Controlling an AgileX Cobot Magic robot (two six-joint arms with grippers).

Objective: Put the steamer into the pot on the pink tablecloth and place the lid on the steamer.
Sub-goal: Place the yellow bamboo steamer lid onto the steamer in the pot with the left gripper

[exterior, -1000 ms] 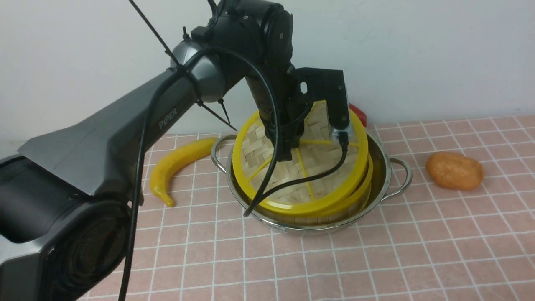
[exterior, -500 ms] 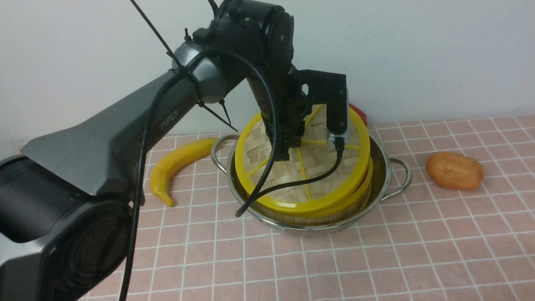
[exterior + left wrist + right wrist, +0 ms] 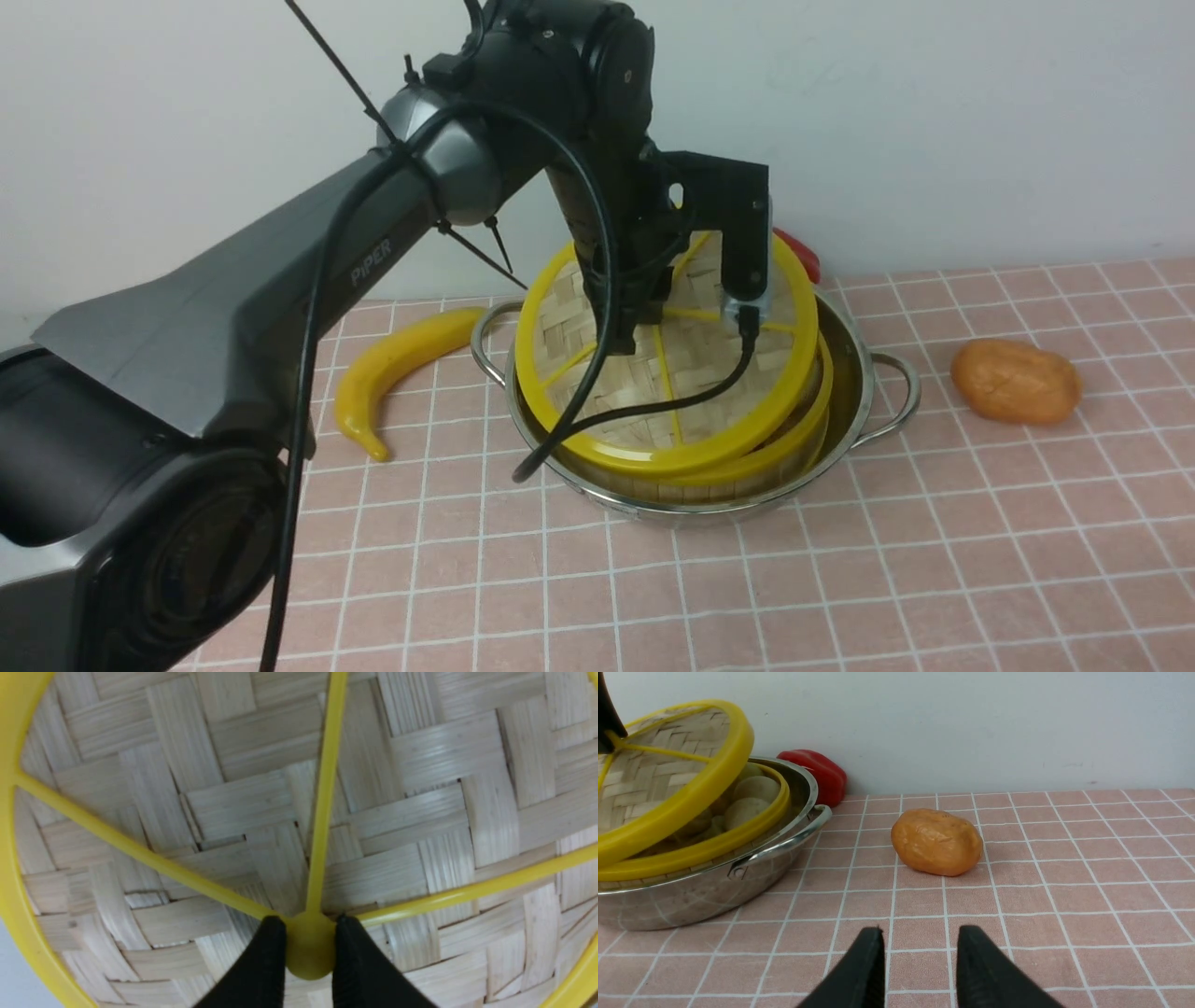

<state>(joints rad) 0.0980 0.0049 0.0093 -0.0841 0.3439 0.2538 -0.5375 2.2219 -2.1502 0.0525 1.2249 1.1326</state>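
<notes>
Over pink tablecloth (image 3: 840, 579), left hand (image 3: 637, 336) holds lid (image 3: 709, 415) tilted above steamer (image 3: 738, 837).

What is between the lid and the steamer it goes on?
Nothing visible. The left gripper holds the lid by its hub, tilted directly over the steamer in the pot; only buns lie inside the steamer.

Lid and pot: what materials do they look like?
Lid: woven pale bamboo strips, matte, grain visible; rim and spokes glossy yellow, likely plastic. Pot: polished metal, probably stainless steel; its wall mirrors the grid of the pink tablecloth.
</notes>
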